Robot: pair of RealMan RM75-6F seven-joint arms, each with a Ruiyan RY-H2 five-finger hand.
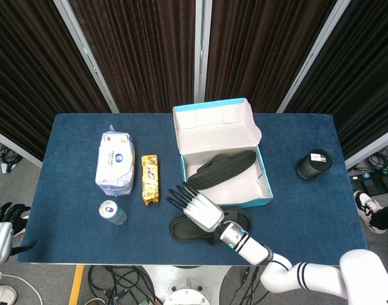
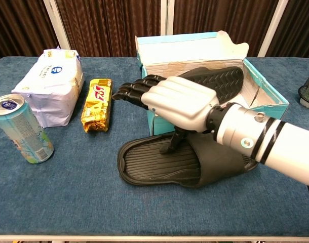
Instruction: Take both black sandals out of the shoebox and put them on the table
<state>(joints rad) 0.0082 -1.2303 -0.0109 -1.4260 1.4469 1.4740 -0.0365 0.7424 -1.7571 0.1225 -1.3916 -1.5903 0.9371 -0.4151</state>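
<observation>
Resting on the sandal [image 2: 159, 167] on the table [image 2: 68, 202], right hand [image 2: 180, 104] spreads its fingers [image 2: 131, 91], gripping nothing.

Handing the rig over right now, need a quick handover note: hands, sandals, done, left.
Right hand: over the first sandal, thumb touching it, fingers spread; grip unclear.
Left hand: off the table's left edge, holding nothing.
First sandal: sole down on the table, in front of the shoebox.
Second sandal: in the shoebox.
Done: one sandal out.
Left: let go of the first, take out the second, set it on the table.
</observation>
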